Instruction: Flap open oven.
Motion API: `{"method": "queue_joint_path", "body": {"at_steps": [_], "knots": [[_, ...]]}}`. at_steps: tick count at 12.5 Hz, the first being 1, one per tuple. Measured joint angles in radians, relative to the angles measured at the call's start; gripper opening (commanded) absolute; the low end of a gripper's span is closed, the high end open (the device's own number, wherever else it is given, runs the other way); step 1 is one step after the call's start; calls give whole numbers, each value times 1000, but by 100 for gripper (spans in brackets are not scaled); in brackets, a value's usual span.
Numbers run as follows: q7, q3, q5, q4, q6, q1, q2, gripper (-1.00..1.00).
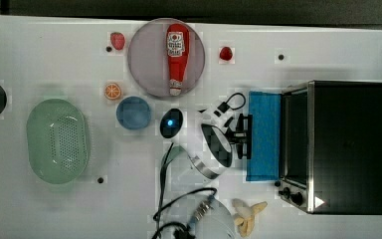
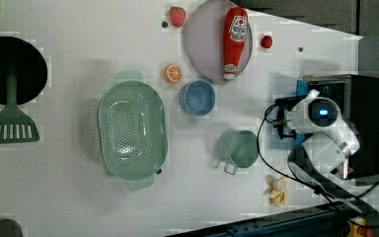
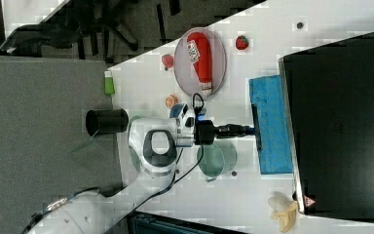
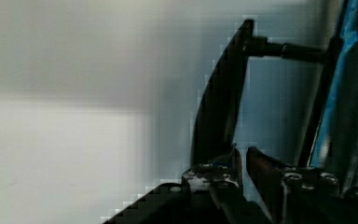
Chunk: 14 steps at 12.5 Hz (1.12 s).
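The oven (image 1: 348,144) stands at the top view's right, with a black top, a silver front frame and two black knobs (image 1: 291,194). Its blue door (image 1: 264,114) is flapped partly down toward the top view's left and still slopes. My gripper (image 1: 245,135) is at the door's outer edge, shut on the black bar handle (image 4: 219,107). In the wrist view the bar runs down between my fingers (image 4: 261,168). The right view has the gripper (image 3: 250,130) reaching level to the handle (image 3: 257,117), with the door (image 3: 272,146) in front of the oven (image 3: 341,126).
A ketchup bottle (image 1: 177,57) lies on a grey plate (image 1: 144,64). A blue bowl (image 1: 134,113), an orange slice (image 1: 112,91) and a green colander (image 1: 58,140) sit on the top view's left. A green mug (image 2: 239,148) is under the arm. A banana (image 1: 246,216) lies near the oven.
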Motion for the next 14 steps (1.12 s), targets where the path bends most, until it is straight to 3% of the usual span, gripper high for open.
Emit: {"method": "queue_joint_path", "body": {"at_steps": [4, 7, 12, 14], "knots": [[41, 24, -2, 61, -17, 22, 117, -65], [56, 9, 53, 64, 5, 20, 94, -65], [66, 19, 550, 80, 11, 15, -135, -65], [83, 13, 722, 135, -115, 19, -283, -65]]}}
